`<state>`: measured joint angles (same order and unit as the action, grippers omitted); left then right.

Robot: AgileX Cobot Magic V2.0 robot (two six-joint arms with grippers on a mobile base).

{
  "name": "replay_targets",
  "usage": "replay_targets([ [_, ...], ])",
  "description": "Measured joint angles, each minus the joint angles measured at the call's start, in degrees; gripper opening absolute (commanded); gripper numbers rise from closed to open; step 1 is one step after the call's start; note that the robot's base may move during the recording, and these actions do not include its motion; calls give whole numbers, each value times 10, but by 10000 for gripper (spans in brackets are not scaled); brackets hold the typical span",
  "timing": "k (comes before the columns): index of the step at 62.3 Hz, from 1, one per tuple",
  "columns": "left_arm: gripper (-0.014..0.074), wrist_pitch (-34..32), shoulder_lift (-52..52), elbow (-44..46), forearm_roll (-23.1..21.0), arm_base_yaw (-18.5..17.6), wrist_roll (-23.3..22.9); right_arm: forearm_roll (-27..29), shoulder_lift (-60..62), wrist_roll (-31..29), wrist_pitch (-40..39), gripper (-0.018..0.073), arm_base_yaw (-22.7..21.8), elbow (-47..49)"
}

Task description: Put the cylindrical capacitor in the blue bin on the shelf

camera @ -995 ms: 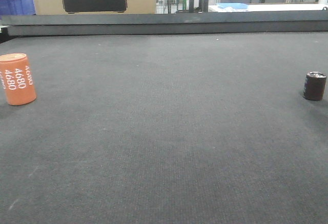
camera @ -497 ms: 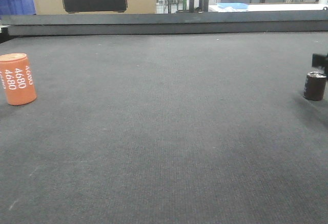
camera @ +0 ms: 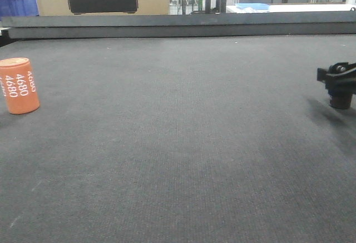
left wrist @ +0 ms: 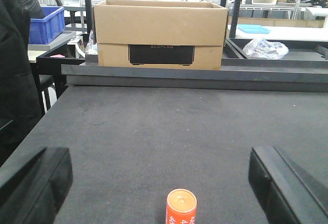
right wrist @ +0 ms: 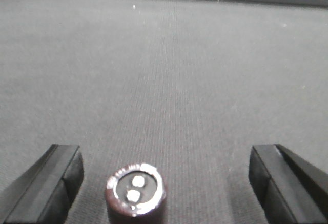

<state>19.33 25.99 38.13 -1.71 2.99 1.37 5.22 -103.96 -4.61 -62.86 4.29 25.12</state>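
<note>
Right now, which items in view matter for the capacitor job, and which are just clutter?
Job:
- cylindrical capacitor, standing on the mat
- right tool, open, fingers either side of it

Clutter:
- orange cylinder
- cardboard box
- plastic bag

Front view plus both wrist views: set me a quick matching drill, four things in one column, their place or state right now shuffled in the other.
Things:
1. cylindrical capacitor
2. orange cylinder
3. cardboard box
4. right gripper

Place or state:
A. far left of the mat, white 4680 print on its side
B. beyond the raised ledge at the table's far side
C. open, fingers wide apart on either side of a part
D. upright at the mat's far right, two terminals on top

Pairs: 1-D, 2-A, 3-B, 4-C.
</note>
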Motion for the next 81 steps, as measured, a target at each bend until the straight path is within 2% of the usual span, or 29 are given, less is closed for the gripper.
replay_targets([
  [6,610,0,0,0,0,0,0,-1,-17,0,2,554,0,10],
  [12,610,1,0,0,0,0,0,-1,-27,0,5,484,0,16],
  [27,610,1,0,0,0,0,0,-4,-52,0,7,39,1,20],
  [36,610,1,0,0,0,0,0,-5,-53,0,3,-170,1,20],
  [52,529,2,3,0,-2,-1,0,-5,6,0,14,-154,1,20],
  [65,515,24,48,0,-5,-5,0,-14,126,0,118,-154,1,19],
  [74,544,25,110,0,-6,-38,6,-38,208,0,204,-154,1,19],
  [81,590,21,183,0,-6,-89,12,-59,253,0,250,-154,1,19],
])
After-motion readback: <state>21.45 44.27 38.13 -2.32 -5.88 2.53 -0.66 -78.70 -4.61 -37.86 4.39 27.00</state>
